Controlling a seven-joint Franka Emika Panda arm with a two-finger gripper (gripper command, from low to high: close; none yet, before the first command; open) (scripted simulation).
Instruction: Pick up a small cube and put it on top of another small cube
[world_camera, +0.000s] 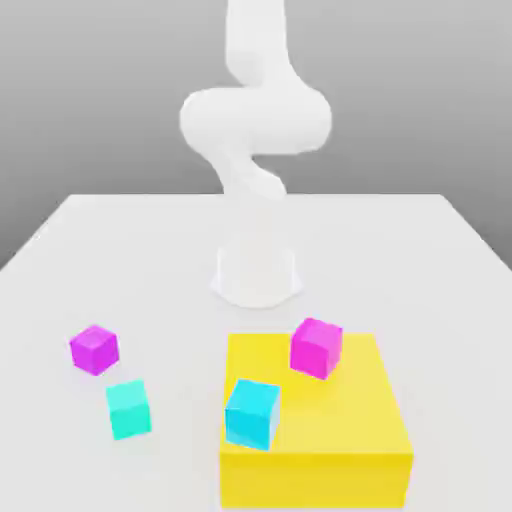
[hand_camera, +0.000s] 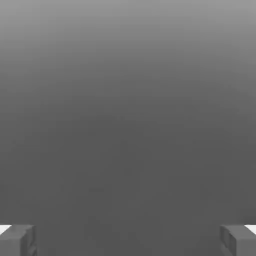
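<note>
The end effector stands apart; the turquoise-green cube has bare desk between it and the yellow block.

The yellow block looks like smooth, matt plastic, evenly coloured, with no grain. The turquoise-green cube, near the surface's front left edge in the exterior view, has plain, smooth faces, plastic-like. The sky-cyan cube, over the block's left edge in that view, and the magenta cube, by its far edge, look equally smooth, as does the purple-magenta cube. The white surface is smooth and matt. The arm has a smooth white finish; whether painted metal or plastic, I cannot tell.
</note>
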